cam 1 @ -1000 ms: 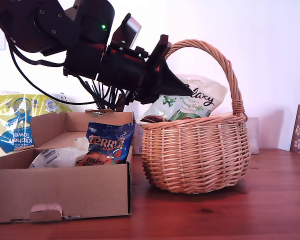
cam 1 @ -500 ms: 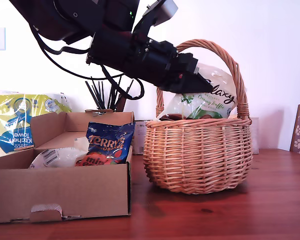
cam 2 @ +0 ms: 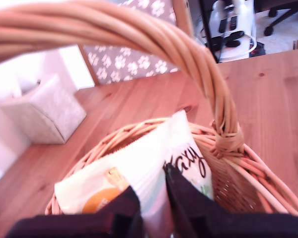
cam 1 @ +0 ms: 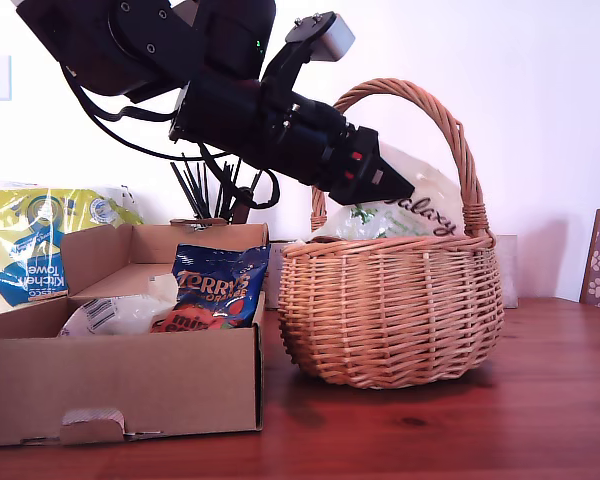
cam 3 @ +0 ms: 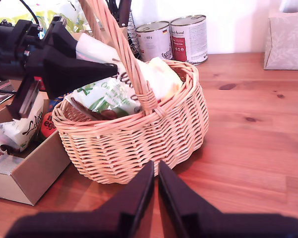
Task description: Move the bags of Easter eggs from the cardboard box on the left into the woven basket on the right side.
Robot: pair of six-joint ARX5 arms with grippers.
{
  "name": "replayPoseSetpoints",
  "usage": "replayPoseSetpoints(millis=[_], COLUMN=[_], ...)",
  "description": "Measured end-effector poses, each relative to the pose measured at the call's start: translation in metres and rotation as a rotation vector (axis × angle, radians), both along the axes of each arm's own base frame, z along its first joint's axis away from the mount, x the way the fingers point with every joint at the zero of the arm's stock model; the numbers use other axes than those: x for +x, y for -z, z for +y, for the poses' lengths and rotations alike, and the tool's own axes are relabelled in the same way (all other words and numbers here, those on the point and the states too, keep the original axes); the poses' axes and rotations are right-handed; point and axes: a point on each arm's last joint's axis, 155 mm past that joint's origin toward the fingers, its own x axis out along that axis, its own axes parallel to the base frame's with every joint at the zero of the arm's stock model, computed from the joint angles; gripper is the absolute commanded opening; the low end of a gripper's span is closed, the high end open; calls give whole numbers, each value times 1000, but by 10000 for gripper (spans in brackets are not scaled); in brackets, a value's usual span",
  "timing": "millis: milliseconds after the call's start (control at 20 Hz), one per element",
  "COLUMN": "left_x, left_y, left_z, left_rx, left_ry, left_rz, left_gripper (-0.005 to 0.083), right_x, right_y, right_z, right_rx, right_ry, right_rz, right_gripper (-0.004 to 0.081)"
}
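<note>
Since the earlier frames, we are seeing the round light-brown wicker basket sitting slightly further toward the exterior view's left, and the white and green crinkly sweet bag riding lower inside it, with less of its print showing above the rim. My first gripper is reaching down under the arched woven handle from the exterior view's left, its dark fingers pinching the bag's upper edge between them. The bag is standing nearly upright, its long axis running from the basket's bottom up toward the handle and leaning a little toward the exterior view's right; its top is at the gripper's tips and its body is hanging below and beyond them. My second gripper is hovering over the wooden table just beside the basket's outer wall, its two fingers nearly together with only a thin gap and nothing between them. In the wide shallow brown cardboard box, at the exterior view's left, a dark blue bag with orange print is leaning upright beside a white bag lying flat.
</note>
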Motion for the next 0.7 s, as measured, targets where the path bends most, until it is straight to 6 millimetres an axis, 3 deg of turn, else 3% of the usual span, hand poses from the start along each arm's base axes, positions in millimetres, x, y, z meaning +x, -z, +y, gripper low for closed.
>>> replayPoseSetpoints(millis=[150, 200, 450, 600, 700], left_x=[-11, -15, -18, -31, -39], left_y=[3, 6, 4, 1, -15], left_z=[-4, -5, -6, 15, 33], left_rx=[-50, -44, 21, 99, 122], left_ry=[23, 36, 41, 15, -5], left_rz=[150, 178, 286, 382, 414], left_gripper=[310, 335, 334, 295, 258], right_x=[0, 0, 0, 0, 0], right_y=[0, 0, 0, 0, 0], right_z=[0, 0, 0, 0, 0], right_rx=[0, 0, 0, 0, 0], right_ry=[0, 0, 0, 0, 0], right_rz=[0, 0, 0, 0, 0], right_gripper=[-12, -12, -12, -12, -12])
